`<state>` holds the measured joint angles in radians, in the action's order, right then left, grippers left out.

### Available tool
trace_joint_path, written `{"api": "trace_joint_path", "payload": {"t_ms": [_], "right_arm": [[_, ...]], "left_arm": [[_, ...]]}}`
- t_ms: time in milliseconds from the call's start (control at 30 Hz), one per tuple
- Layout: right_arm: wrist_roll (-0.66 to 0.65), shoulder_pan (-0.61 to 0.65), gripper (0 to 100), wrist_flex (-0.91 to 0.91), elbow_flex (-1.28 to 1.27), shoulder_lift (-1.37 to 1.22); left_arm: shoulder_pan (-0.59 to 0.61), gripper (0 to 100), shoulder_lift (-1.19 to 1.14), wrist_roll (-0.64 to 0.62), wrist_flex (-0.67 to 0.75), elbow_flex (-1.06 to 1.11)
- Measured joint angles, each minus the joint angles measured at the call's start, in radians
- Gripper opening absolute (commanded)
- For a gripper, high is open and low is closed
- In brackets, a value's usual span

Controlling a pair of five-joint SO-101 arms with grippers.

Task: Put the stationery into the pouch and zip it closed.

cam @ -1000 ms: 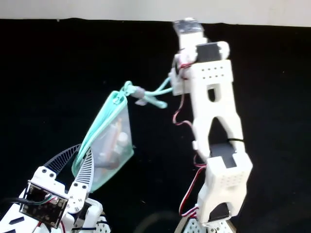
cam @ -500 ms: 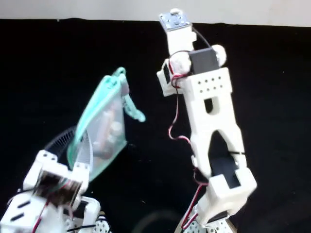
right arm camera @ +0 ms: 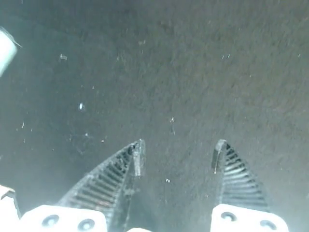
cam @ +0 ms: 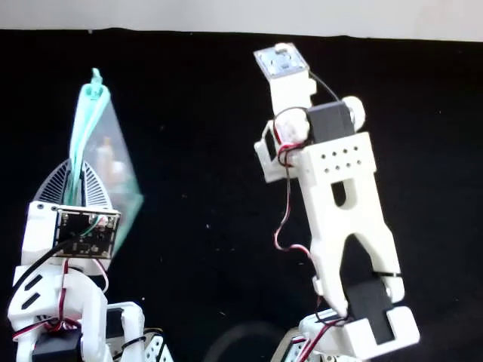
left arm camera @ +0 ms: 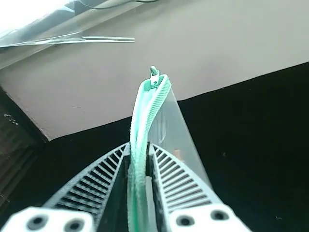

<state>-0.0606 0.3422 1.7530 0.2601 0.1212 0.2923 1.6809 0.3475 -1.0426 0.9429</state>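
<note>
At the left arm, your left gripper (left arm camera: 140, 146) is clamped on the zip edge of the pouch (left arm camera: 166, 123), gripping it from both sides and holding it upright in the air above the black table (cam: 196, 113). Through the clear wall of the pouch you can make out the stationery (cam: 106, 154) inside, though what the pieces are is too blurred to tell. The green zip runs up from the jaws with its 2 sides pressed together, and the zip pull (left arm camera: 154, 72) sits at the very top end. From that, I judge the loading done and the zip drawn along its length; the stretch hidden between the jaws cannot be checked.

Further right, your right gripper (right arm camera: 178, 150) hangs over bare table with its 2 fingers spread apart and nothing between them, well apart from the pouch.

What seems left for you is little: confirm the zip is fully home, then set the pouch down.
</note>
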Motion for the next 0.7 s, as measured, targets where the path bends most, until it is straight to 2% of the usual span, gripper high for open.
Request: {"api": "trace_joint_path", "payload": {"t_ms": [167,333,400,700], "right_arm": [[0.000,0.000,23.1,-0.031,-0.109,0.098],[0.000,0.000,23.1,-0.087,-0.255,0.206],[0.002,0.000,23.1,-0.110,-0.318,0.252],[0.002,0.000,23.1,-0.190,-0.534,0.437]], "left_arm": [[0.005,1,0.000,0.005,0.009,0.000],[-0.017,1,0.015,0.005,0.028,0.115],[-0.069,1,0.017,0.002,0.041,0.161],[-0.413,1,0.017,-0.192,0.058,0.252]]}}
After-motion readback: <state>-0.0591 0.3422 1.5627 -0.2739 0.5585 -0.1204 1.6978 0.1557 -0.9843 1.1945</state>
